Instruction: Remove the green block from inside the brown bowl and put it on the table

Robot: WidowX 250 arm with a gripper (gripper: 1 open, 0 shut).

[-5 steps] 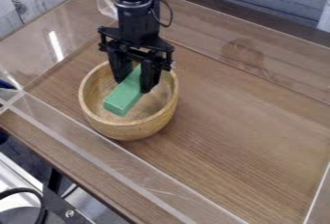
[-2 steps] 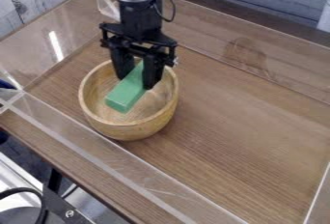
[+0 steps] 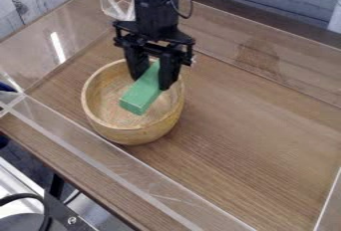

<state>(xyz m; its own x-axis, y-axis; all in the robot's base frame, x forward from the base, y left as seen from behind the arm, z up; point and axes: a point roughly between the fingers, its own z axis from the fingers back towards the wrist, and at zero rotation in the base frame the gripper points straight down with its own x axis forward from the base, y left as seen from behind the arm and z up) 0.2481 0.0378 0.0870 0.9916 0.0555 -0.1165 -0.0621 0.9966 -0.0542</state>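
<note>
The green block (image 3: 142, 94) hangs tilted in my grasp, its upper end pinched between my two black fingers (image 3: 138, 64) and its lower end slanting down toward seven o'clock. That lower end sits over the hollow of the brown bowl (image 3: 100, 111); I cannot tell whether it touches the pale inside or is just clear of it. Most of the block's length shows below my fingertips, bright against the grained wood behind it.

My pincer (image 3: 154, 71) is clenched on the block, jaws set apart by its width and no wider. It points straight down, fingers hanging from a black cross-piece, with my dark wrist and arm (image 3: 154, 6) rising upright to the top edge at twelve o'clock. From this view I stand over the bowl's far rim, at about one o'clock from its centre.

The bowl rests on the table (image 3: 253, 125), in the left half of the picture. The wood-grain top stretches bare toward three and five o'clock from the bowl. Clear acrylic walls (image 3: 80, 160) edge the table, the nearest one running just beside the bowl at seven o'clock.
</note>
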